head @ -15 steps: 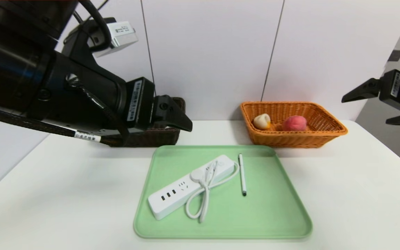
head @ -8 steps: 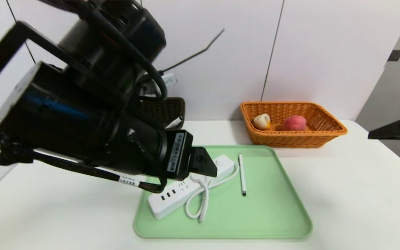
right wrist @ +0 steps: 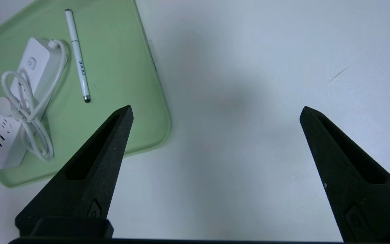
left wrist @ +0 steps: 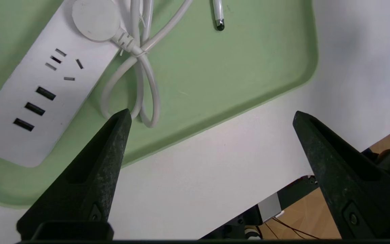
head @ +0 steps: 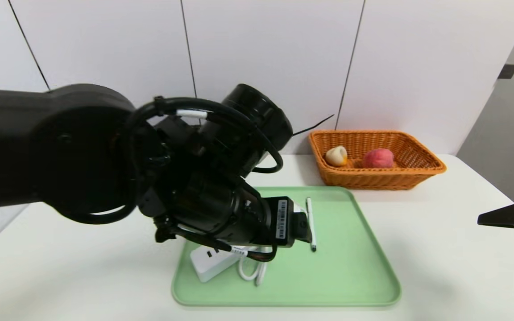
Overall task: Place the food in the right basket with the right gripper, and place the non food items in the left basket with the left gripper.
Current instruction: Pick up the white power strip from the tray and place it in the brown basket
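While the left arm swung across from the dark basket's side, the left gripper (left wrist: 212, 112) came over the tray (head: 337, 276), its fingers wide apart with nothing between them. That shift probably meant its next pick was due, since the 2 things on the tray, the power strip (left wrist: 46, 84) and the pen (right wrist: 80, 61), were both non-food and so its to carry. The strip lay slantwise, its cord looped over it, and the pen lay just beside it, apart from the gripper's tips as far as the wrist view showed. The arm now hid the dark basket, where a white marker had shown half a second earlier. Over on the right, the right gripper (right wrist: 218, 106) had sunk a little, still well above the table beside the tray, its fingers also spread and holding nothing. Its share looked finished: the bun (head: 337, 156) and the peach (head: 378, 158) sat in the orange basket (head: 382, 180), unmoved. Which thing the left gripper was after, I could not tell; the pen would want a low, careful pinch, whereas the strip would need a firm grip clear of the cord, lest a loop snag.
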Action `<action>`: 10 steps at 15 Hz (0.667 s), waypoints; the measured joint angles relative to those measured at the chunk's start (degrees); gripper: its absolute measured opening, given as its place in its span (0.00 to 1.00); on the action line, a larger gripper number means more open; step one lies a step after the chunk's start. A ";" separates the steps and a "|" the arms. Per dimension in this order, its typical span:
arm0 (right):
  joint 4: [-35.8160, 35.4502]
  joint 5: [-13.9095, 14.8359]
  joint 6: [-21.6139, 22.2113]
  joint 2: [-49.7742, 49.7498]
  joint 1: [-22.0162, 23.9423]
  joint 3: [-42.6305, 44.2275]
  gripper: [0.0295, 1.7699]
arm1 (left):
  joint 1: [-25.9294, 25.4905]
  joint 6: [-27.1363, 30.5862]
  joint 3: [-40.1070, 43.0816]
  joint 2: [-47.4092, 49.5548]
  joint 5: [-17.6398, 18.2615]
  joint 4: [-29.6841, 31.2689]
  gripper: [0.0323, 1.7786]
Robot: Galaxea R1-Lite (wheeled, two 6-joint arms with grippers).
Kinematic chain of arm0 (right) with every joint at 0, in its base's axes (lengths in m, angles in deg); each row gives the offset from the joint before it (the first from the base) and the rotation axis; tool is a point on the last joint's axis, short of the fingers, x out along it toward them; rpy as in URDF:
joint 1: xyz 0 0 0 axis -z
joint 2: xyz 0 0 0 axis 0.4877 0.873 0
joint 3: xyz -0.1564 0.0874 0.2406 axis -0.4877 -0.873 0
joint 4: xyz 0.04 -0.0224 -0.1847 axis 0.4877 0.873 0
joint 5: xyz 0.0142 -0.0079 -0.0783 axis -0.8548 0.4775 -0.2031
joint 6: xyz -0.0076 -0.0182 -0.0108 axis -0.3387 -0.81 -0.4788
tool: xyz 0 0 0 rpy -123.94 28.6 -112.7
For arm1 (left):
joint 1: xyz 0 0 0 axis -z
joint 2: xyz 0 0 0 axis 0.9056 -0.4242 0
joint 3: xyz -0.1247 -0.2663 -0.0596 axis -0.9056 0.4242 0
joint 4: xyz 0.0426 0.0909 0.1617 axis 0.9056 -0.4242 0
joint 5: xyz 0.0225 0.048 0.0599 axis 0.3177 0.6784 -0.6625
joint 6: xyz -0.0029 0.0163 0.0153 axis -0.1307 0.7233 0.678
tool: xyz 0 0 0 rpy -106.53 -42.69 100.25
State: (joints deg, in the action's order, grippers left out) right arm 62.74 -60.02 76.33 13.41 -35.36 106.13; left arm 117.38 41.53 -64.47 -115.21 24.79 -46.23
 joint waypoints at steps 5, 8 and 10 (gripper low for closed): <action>-1.57 -3.18 -8.27 0.68 -1.22 -0.50 0.96 | 0.02 -0.11 -0.52 -3.67 -0.80 -0.02 0.95; -8.83 -3.32 -16.97 1.90 -3.11 -1.45 0.96 | 0.40 -0.09 -0.52 -3.86 -0.80 -0.24 0.95; -10.45 -3.82 -21.36 3.17 -3.08 -2.51 0.96 | 0.90 0.00 -0.41 -3.91 -1.52 -0.24 0.95</action>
State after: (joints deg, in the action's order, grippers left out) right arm 52.29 -63.84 54.97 16.58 -38.44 103.62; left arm 118.29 41.53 -64.88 -119.12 23.26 -46.48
